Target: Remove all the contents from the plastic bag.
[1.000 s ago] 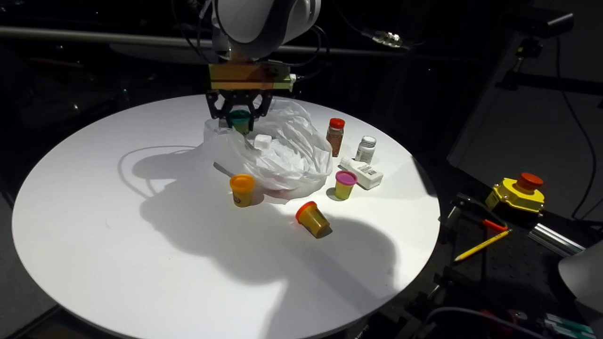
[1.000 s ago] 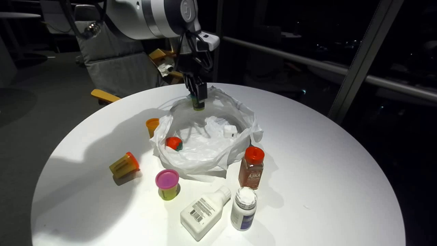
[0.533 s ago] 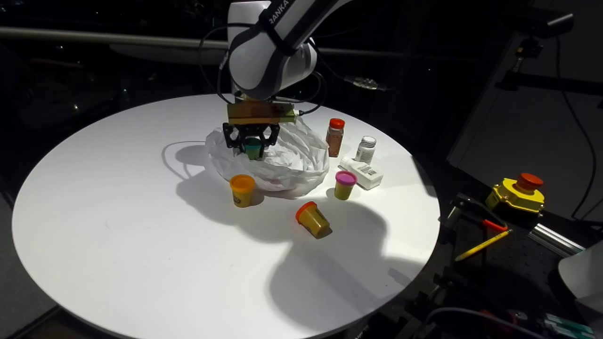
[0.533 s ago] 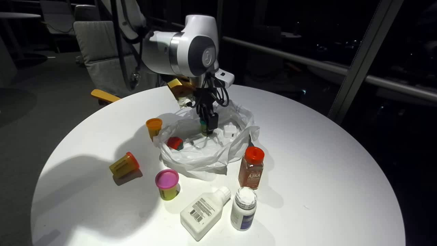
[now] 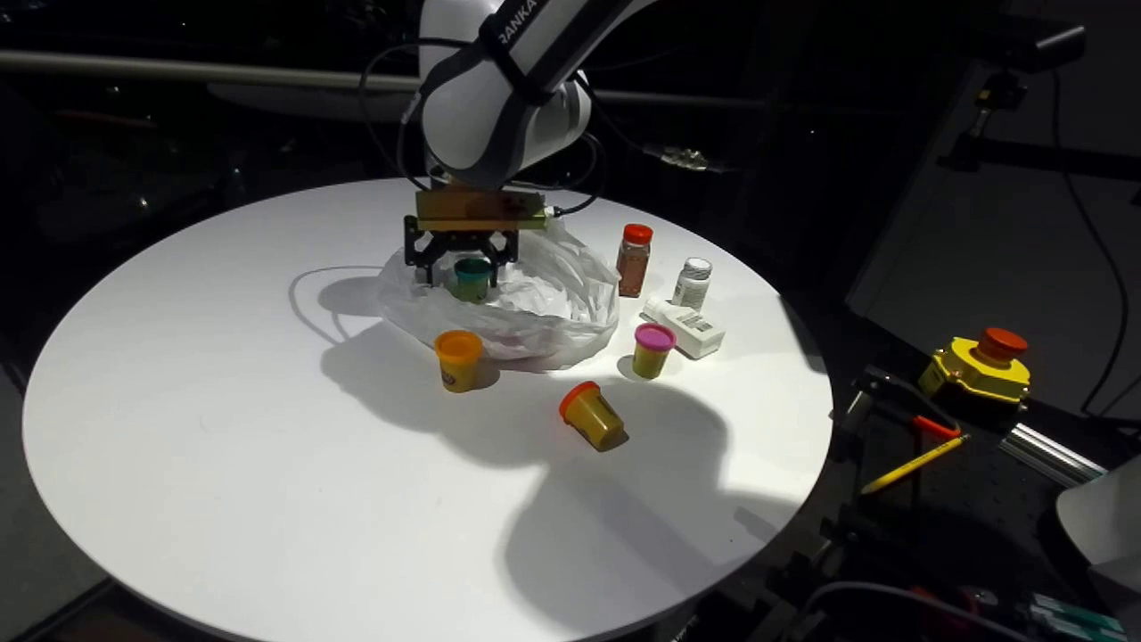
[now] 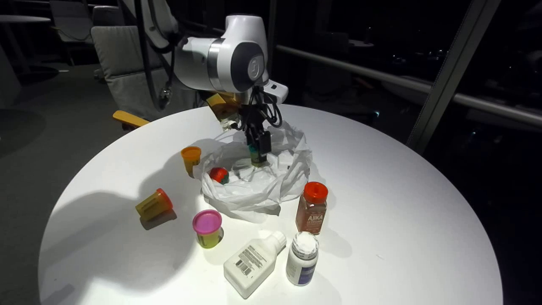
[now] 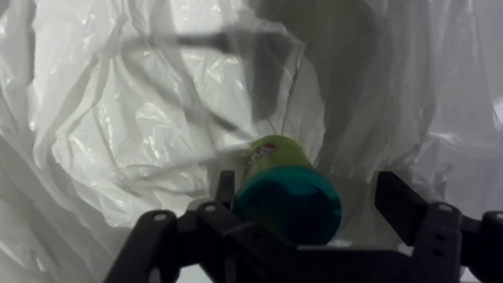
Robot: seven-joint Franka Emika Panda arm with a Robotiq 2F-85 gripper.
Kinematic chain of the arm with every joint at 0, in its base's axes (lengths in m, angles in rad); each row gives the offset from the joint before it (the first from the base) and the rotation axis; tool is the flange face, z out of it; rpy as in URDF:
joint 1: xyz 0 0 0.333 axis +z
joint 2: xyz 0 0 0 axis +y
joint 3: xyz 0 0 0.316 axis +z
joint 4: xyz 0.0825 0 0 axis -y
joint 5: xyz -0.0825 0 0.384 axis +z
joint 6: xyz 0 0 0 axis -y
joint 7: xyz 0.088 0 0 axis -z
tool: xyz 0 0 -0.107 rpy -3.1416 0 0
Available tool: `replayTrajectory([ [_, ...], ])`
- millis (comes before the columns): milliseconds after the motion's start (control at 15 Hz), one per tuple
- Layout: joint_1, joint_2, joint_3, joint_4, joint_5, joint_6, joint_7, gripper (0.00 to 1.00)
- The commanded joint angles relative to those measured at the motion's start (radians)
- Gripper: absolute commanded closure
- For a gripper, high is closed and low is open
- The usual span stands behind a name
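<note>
The plastic bag (image 6: pixel 275 186), whitish and wrinkled, lies with its mouth spread on the round table. Inside it, a teal-lidded yellow cup (image 7: pixel 289 196) stands between the jaws of my gripper (image 7: pixel 304 182). The jaws are open: one finger is right beside the lid, and a gap separates the lid from the other. A red piece (image 6: pixel 219 174) and a white block (image 6: pixel 284 160) are also in the bag. Outside lie or stand an orange-lidded cup (image 5: pixel 458 361), a tipped cup (image 5: pixel 592 416), a pink-lidded cup (image 5: pixel 653 349), a white bottle (image 6: pixel 254 262), a small white bottle (image 6: pixel 302 258) and a brown red-capped bottle (image 6: pixel 312 207).
The round white table (image 5: pixel 267 499) carries everything, its edge curving around the scene. Bag walls rise around my fingers. A yellow box with a red button (image 5: pixel 978 370) and a pencil (image 5: pixel 915 465) are off the table at the side.
My gripper came down with the teal-lidded cup from the bag's far rim into the bag. The jaws then spread and let the cup go. The bag's walls shifted a little.
</note>
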Motion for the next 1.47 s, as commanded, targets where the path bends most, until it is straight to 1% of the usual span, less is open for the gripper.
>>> replayTrajectory([
  [0, 0.041, -0.062, -0.031, -0.072, -0.001, 0.013, 0.031, 0.0],
  [267, 0.043, -0.098, -0.029, -0.126, 0.008, 0.021, 0.047, 0.0],
  [600, 0.042, -0.165, -0.047, -0.204, -0.001, 0.046, 0.075, 0.0],
  [933, 0.0, -0.141, -0.024, -0.159, 0.017, 0.025, 0.039, 0.0],
  [1200, -0.033, -0.113, 0.004, -0.13, 0.036, 0.038, 0.013, 0.0],
  [1400, -0.05, -0.115, 0.028, -0.134, 0.053, 0.069, -0.01, 0.0],
])
